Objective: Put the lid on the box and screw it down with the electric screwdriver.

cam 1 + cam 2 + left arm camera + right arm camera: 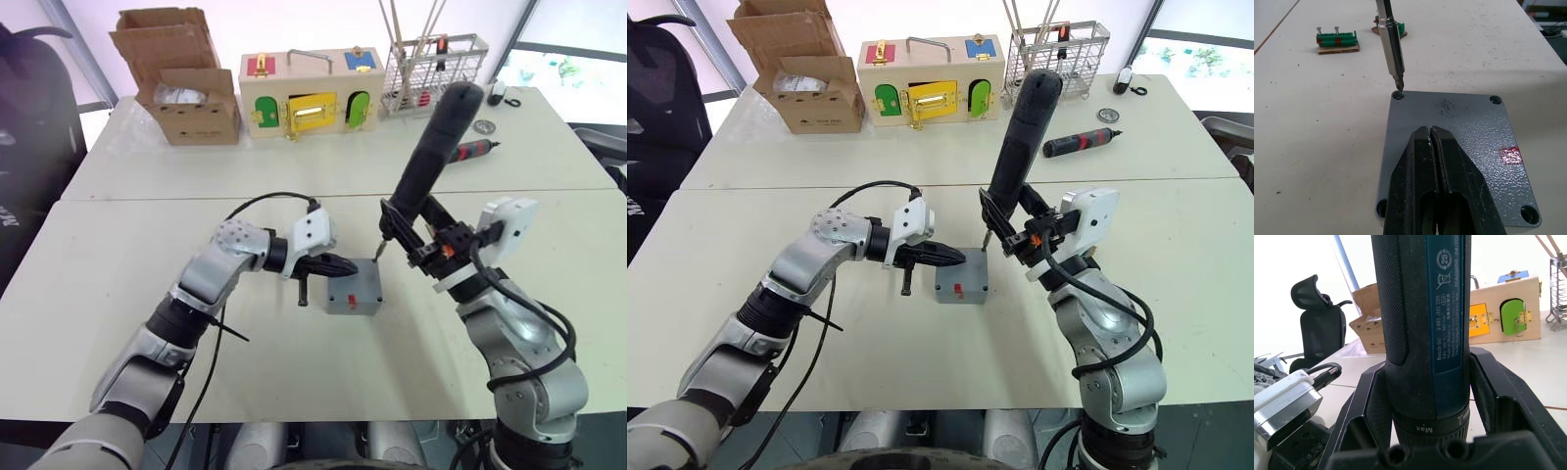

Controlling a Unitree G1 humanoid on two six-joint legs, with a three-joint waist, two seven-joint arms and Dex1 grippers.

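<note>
We are at the screwing step, bit tip at a corner hole of the lid

Our left fingers (pixel 1430 142) are pressed shut, empty, resting flat on the lid (pixel 1469 122) and holding it down on the box (pixel 355 291), which sits mid-surface (pixel 118 284) with its red mark facing us; our right fingers (pixel 1422 382) are clamped around the thick black electric screwdriver (pixel 431 162), held tilted with its handle leaning away from us and its bit (pixel 1391 46) touching or just above the far corner hole (pixel 1398 95). We judge the lid is seated but no corner looks fastened yet: three other holes appear empty, and we cannot tell whether a screw sits in this one. Next we need the bit square in the hole with steady downward pressure while the left keeps the lid from shifting. Beyond lie spare screws in green holders (pixel 1336 40)
</note>
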